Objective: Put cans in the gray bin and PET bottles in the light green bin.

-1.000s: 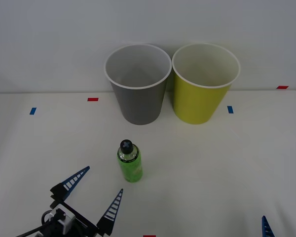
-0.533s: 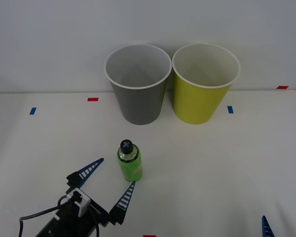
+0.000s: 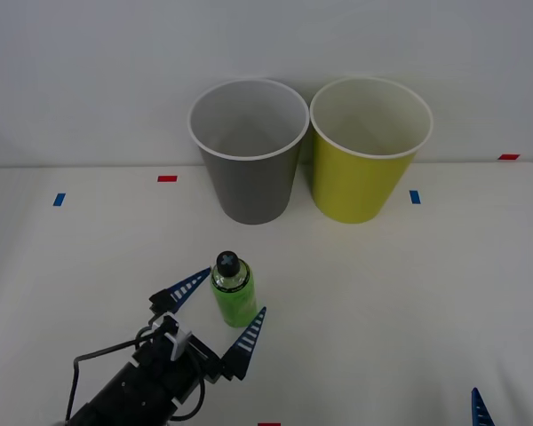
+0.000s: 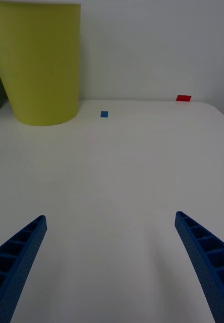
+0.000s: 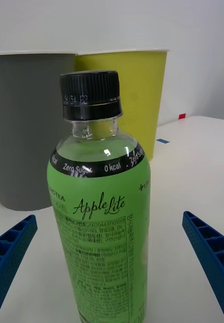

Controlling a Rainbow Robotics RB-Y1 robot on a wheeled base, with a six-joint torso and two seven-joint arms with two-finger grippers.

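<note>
I count one PET bottle [image 3: 234, 295] on the white table [image 3: 409, 284], standing upright with its black cap [image 3: 226, 262] on and a bright green label around its body. Behind it, at the far edge of the table against the wall, I see two bins side by side: one gray bin [image 3: 249, 169] on the left and one light green bin [image 3: 366, 169] on the right, both upright with white rims, standing just beside each other. The bottle sits nearer to me than the bins, roughly in line with the gray one and well apart from both.

My left gripper [image 3: 218, 315] sits low at the bottle, its two blue ribbed fingers spread wide, one on each side of the bottle's body. From the left wrist camera the bottle [image 5: 99, 212] stands centred between the two fingers [image 5: 11, 247], with a gap of bare table on either side, so nothing is pinched. Its label reads "Apple Lite".

My right gripper [image 4: 112, 262] is parked low at the near right part of the table, fingers spread with nothing between them, looking across bare tabletop toward the light green bin [image 4: 39, 65].

I count five small tape marks on the far part of the table: two red [image 3: 167, 178] and two blue [image 3: 59, 199], plus one red at the near edge.
</note>
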